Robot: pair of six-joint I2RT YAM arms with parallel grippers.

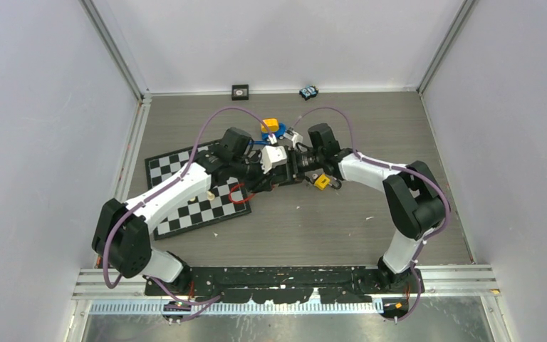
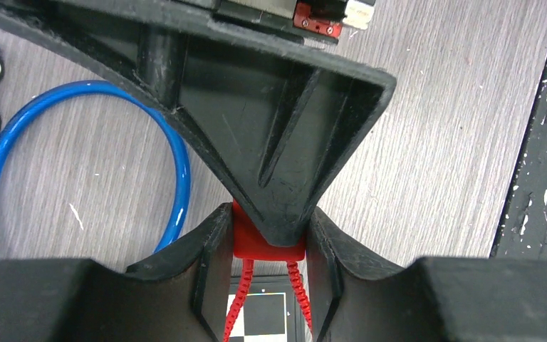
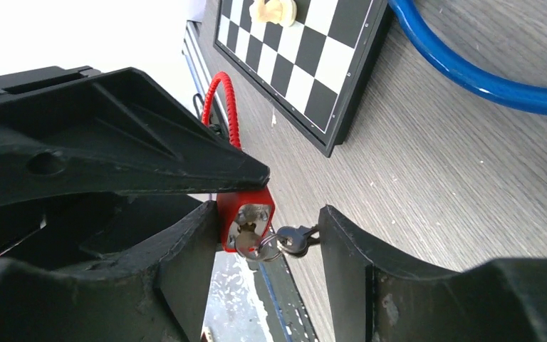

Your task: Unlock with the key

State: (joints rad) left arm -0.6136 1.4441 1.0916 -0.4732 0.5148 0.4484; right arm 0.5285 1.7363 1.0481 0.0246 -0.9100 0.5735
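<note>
Leftmost, the black-and-white checkered board (image 1: 185, 206) lies flat on the grey wood-grain table (image 1: 370, 128). Near its right edge, the left gripper (image 2: 268, 249) is clamped on the small red padlock with a red cable shackle (image 3: 246, 206). A silver key (image 3: 290, 241) sits in its keyhole, between the right gripper's (image 3: 267, 224) parted jaws.

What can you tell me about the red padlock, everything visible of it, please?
The red padlock is a small, plastic-looking red block with a silver keyway face and a thin, ribbed red cable loop as shackle. A key on a ring sits in the keyway. The left gripper clamps its body; the right gripper stands open, fingers flanking the key.
</note>
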